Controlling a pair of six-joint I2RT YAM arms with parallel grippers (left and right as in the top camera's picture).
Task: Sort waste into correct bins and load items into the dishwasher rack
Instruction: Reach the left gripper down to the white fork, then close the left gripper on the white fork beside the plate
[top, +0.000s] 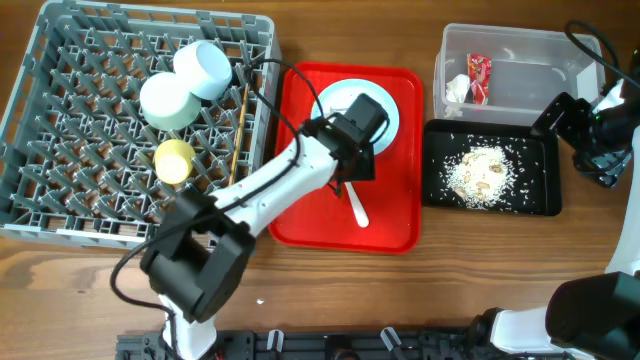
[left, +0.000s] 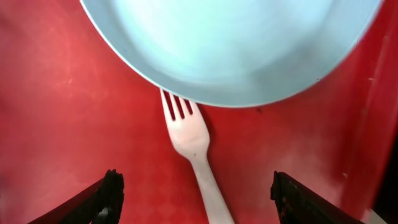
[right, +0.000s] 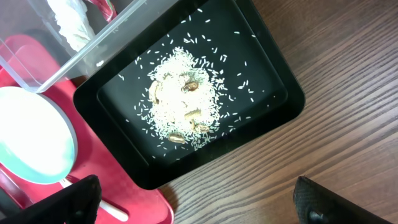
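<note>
Over the red tray, left end effector spread above fork.

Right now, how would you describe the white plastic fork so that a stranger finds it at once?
Next to the big grey pegged crate lies a flat red plastic tray carrying a pale blue round plate. The white plastic fork lies on that tray beside the plate, tines pointing at its rim. It is the only long, thin white thing there.

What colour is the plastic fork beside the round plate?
The plastic fork is white; left wrist view.
</note>
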